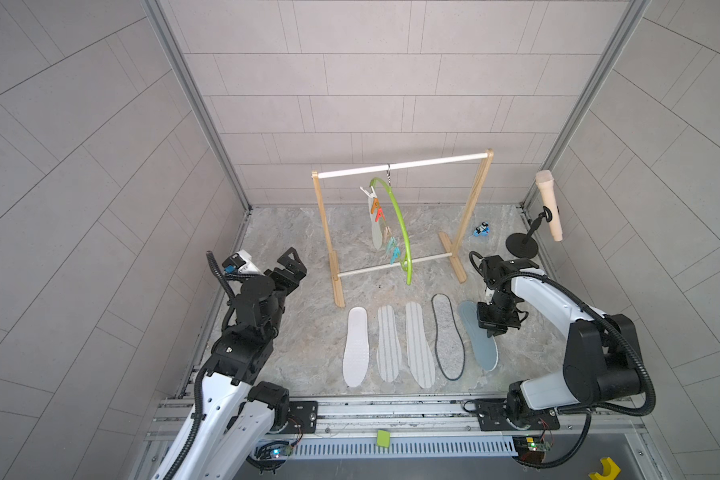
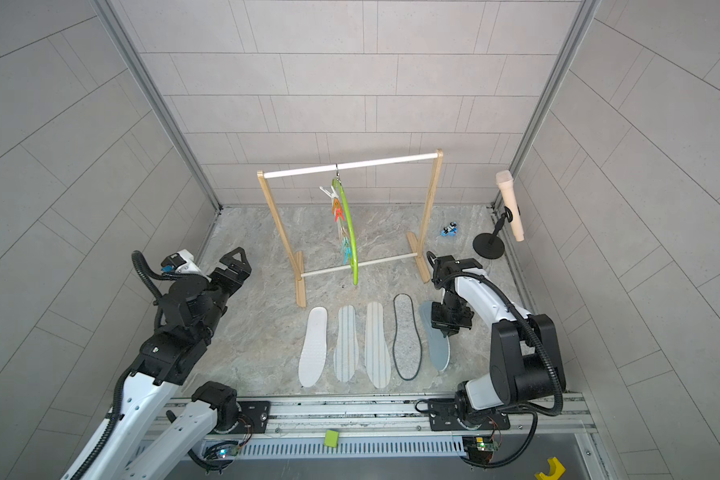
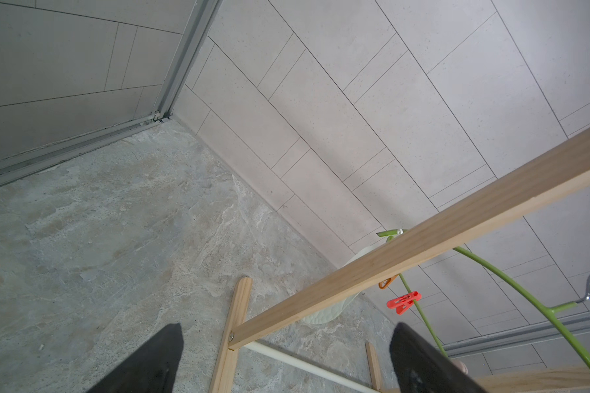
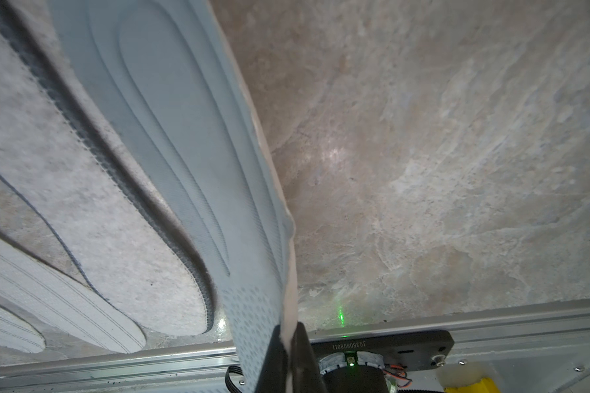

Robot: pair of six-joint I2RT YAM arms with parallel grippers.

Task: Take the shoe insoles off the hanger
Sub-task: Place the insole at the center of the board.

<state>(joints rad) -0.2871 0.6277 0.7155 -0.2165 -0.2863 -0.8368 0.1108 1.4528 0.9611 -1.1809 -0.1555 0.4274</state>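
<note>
Grey marbled stone-look tabletop [image 1: 283, 232] lies between pale grey tiled walls [image 1: 350, 83]; on it stands a wooden rack [image 1: 328, 245], pale timber uprights joined by white rods; from the rack's top rod hangs the hanger [image 1: 400, 226], a thin lime-green plastic arch on a metal hook, turned nearly edge-on, with a row of clothespins [image 1: 380, 215] in white, orange, red, beige and teal; the pale mint insole [image 1: 376, 237] hangs inside the rack, clipped near the upper pins, and in the left wrist view a rack upright crosses in front of it; in front of the rack five flat foot-shaped insoles lie side by side: the white dotted insole [image 1: 356, 347], a grey-striped insole [image 1: 388, 345], a second grey-striped insole [image 1: 420, 345], the grey felt insole [image 1: 448, 336] with a dark stitched edge, and the blue-grey insole [image 1: 484, 351] with moulded ridges; the right claw [image 4: 288, 335], in front of the rack's right foot, is clamped on that last insole's long edge, and its black body hides part of the insole's far half from above; the left claw [image 1: 297, 268] hangs left of the rack, jaws wide apart, holding nothing; right of the rack stand a beige microphone-shaped piece [image 1: 549, 205] on a black round-footed stand [image 1: 521, 245] and a small blue toy [image 1: 481, 229].
</note>
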